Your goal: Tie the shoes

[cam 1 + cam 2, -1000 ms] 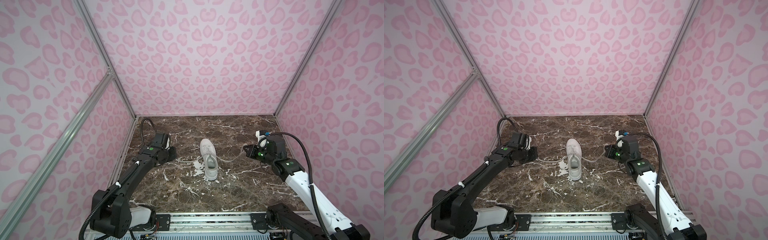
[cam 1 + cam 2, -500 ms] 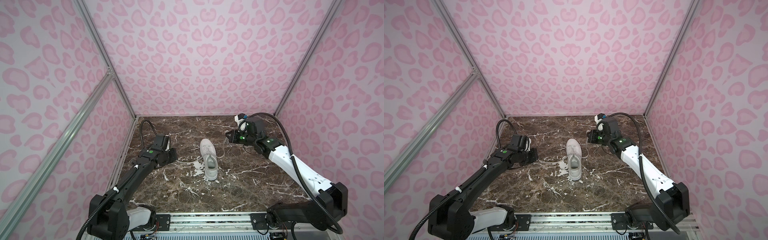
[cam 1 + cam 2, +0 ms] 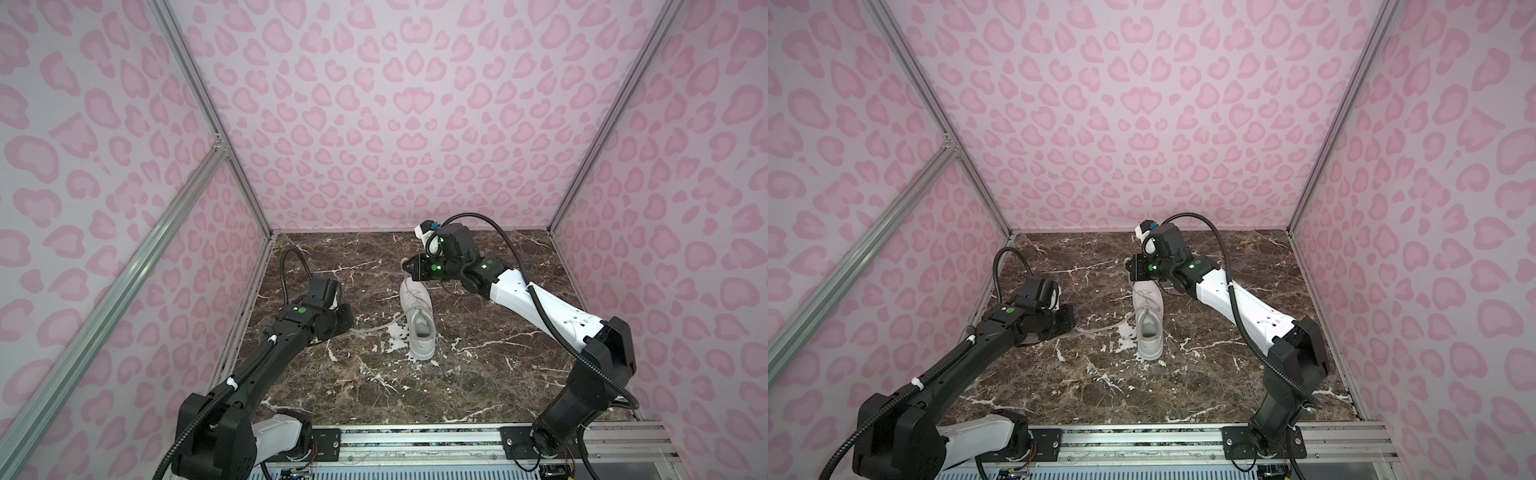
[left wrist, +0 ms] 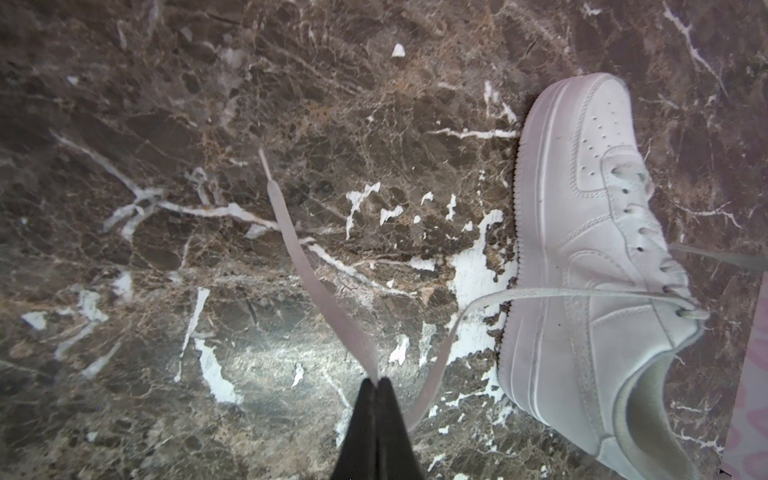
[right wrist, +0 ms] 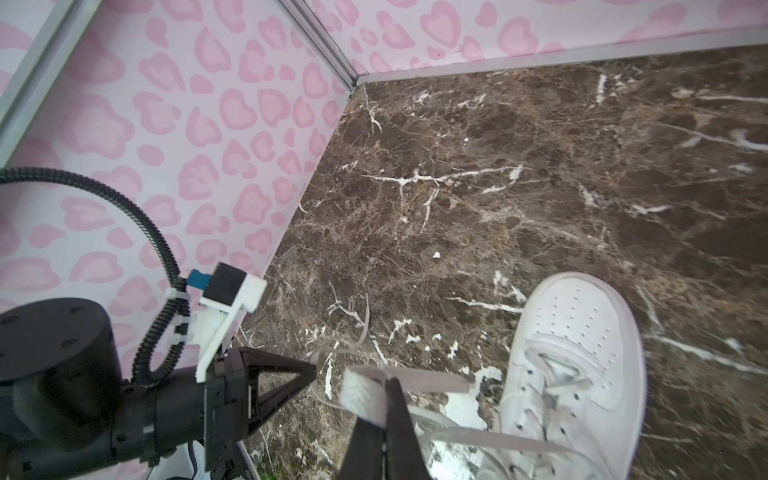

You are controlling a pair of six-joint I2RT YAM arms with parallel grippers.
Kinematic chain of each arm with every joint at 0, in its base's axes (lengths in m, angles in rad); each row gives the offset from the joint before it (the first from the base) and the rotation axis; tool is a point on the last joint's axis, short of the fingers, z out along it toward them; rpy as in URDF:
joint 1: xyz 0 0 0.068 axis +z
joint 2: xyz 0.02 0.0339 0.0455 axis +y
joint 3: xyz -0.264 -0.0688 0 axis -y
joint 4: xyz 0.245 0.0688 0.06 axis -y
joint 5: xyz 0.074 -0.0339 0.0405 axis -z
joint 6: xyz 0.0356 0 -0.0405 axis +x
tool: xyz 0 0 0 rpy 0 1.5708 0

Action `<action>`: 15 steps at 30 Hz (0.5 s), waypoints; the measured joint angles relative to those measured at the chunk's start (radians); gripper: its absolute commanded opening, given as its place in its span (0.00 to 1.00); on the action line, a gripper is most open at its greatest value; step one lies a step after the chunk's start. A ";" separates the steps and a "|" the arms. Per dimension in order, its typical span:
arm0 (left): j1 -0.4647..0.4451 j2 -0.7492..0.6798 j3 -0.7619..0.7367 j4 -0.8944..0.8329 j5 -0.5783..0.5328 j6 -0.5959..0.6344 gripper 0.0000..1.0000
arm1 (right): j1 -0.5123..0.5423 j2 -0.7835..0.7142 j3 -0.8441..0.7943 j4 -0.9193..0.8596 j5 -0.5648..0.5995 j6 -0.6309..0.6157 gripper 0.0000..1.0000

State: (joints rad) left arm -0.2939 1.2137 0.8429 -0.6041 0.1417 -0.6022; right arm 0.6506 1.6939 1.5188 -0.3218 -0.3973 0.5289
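The white shoe stands on the marble floor, toe toward the back wall. My left gripper sits low to the shoe's left, shut on one flat white lace that runs slack from the top eyelets; its loose end lies on the floor. In the left wrist view the left gripper pinches that lace beside the shoe. My right gripper hovers over the toe, shut on the other lace. The right wrist view shows the right gripper, the shoe and the left gripper's fingers.
Pink-patterned walls with aluminium posts close the marble floor on three sides. A metal rail carrying both arm bases runs along the front edge. The left arm lies close to the left wall.
My right gripper has swung from the shoe's right side toward the back and left, to above the toe, carrying its lace. The left gripper has stayed nearly still.
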 measured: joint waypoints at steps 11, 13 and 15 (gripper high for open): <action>0.000 -0.024 -0.051 0.030 0.001 -0.026 0.03 | 0.063 0.136 0.121 -0.001 -0.004 0.003 0.02; 0.000 -0.026 -0.051 0.030 0.001 -0.028 0.03 | 0.070 0.163 0.130 0.003 -0.004 0.004 0.03; 0.000 -0.028 -0.051 0.031 0.001 -0.032 0.03 | 0.074 0.188 0.134 0.002 -0.004 0.011 0.03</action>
State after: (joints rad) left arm -0.2939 1.1858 0.7914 -0.5732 0.1425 -0.6338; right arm 0.7246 1.8816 1.6524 -0.3202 -0.4011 0.5404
